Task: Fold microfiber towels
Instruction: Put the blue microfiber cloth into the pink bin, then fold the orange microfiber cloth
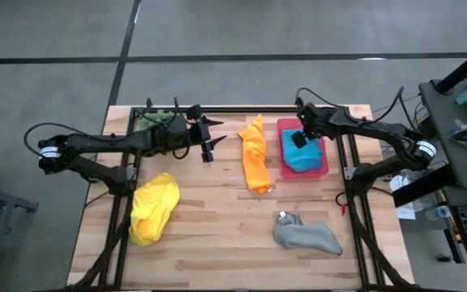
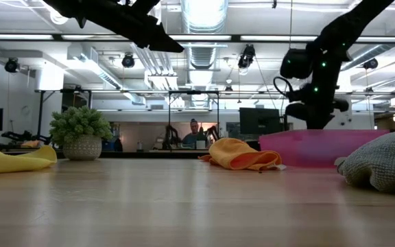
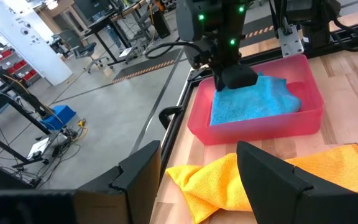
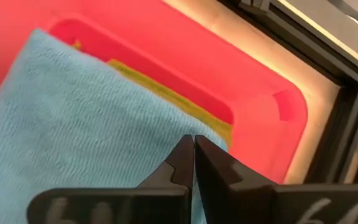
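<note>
A folded blue towel [image 1: 305,156] lies in the pink tray [image 1: 284,166] at the far right, on top of a mustard-yellow towel whose edge [image 4: 166,93] shows beneath it. My right gripper [image 4: 193,149] is shut and points down over the blue towel [image 4: 73,124] near that edge. A crumpled orange towel [image 1: 255,154] lies left of the tray. A yellow towel [image 1: 154,207] lies at the near left and a grey one [image 1: 306,235] at the near right. My left gripper [image 1: 211,139] hangs open in the air left of the orange towel [image 3: 229,186]. My right gripper's shut fingertips [image 3: 236,78] stand on or just over the blue towel's top [image 3: 253,102], coming from above and slanting down. I cannot tell whether they touch the cloth. The towel lies flat in the tray.
A spiky green plant [image 1: 156,118] in a pot stands at the far left corner. Black frame rails [image 1: 351,162] run along the table's sides, close to the tray. Bare wood [image 1: 217,235] lies in the near middle between the yellow and grey towels.
</note>
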